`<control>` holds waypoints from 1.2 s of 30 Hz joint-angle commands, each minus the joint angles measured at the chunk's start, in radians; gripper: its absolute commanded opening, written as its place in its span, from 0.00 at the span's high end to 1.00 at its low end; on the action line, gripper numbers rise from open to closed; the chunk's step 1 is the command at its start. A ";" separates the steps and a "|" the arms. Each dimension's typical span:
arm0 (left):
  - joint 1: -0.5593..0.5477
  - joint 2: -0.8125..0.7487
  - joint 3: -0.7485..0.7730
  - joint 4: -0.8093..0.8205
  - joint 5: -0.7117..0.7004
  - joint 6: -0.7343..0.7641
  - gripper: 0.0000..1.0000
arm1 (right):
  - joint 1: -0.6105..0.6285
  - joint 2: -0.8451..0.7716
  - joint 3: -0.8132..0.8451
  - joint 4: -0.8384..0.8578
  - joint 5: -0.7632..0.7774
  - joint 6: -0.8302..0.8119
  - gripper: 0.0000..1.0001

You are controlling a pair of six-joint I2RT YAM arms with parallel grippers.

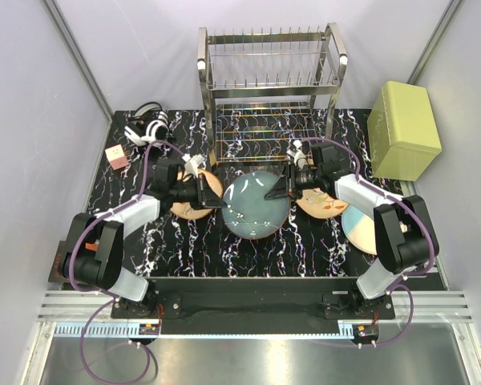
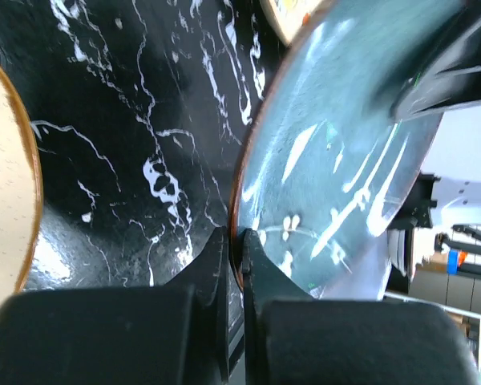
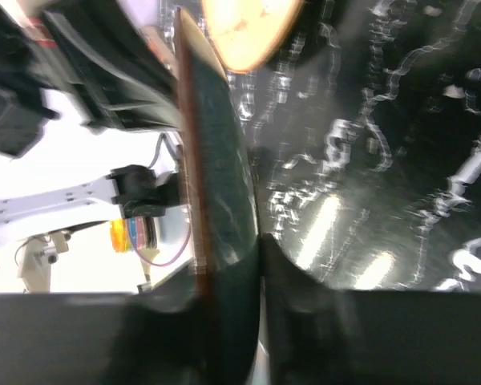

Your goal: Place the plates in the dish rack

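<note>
Counter (image 1: 184, 249): black slab with white veining, pale lilac walls on three sides. Dish rack (image 1: 271, 88) stands upright at back centre. Olive-green box (image 1: 403, 131) sits at back right, and a small pink cube (image 1: 117, 157) lies near the left edge.

Teal plate (image 1: 255, 204) is mid-counter, in front of the rack and close to it. Left orange plate (image 1: 194, 210) is just beside it, partly under the left arm. Right orange plate (image 1: 325, 204) is on the other side, with the cream plate (image 1: 361, 228) beyond, overlapped by the right arm.

Both arms reach inward, forearms low. Left tool (image 2: 234, 241) is clamped on the teal plate's left rim, the rim pinched between its two fingers. Right tool (image 3: 232, 257) is clamped on the opposite rim. The plate is held up off the counter
</note>
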 commanded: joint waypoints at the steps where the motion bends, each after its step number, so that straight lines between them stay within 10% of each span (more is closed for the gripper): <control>1: -0.087 -0.031 0.057 0.098 0.224 -0.003 1.00 | 0.083 0.001 0.075 0.244 -0.164 0.135 0.95; 7: -0.076 -0.038 0.076 -0.003 0.151 0.049 0.98 | 0.069 -0.037 0.103 0.006 -0.173 -0.013 1.00; 9: -0.049 -0.044 0.120 -0.152 0.067 0.127 0.65 | 0.054 -0.064 0.162 -0.165 -0.157 -0.139 1.00; 12: 0.019 -0.080 0.169 -0.313 -0.086 0.231 0.42 | -0.012 -0.150 0.287 -0.475 -0.106 -0.433 1.00; 16: 0.109 -0.183 0.160 -0.358 -0.210 0.267 0.34 | -0.023 -0.244 0.591 -0.769 0.052 -0.598 1.00; 26: 0.114 -0.300 0.142 -0.359 -0.218 0.311 0.30 | -0.018 -0.177 1.181 -0.612 0.541 -0.484 1.00; 30: 0.114 -0.334 0.136 -0.352 -0.213 0.308 0.30 | 0.070 -0.086 1.363 -0.476 1.108 -0.548 1.00; 36: 0.117 -0.406 0.087 -0.339 -0.228 0.299 0.30 | 0.097 0.112 1.520 -0.188 1.501 -0.732 1.00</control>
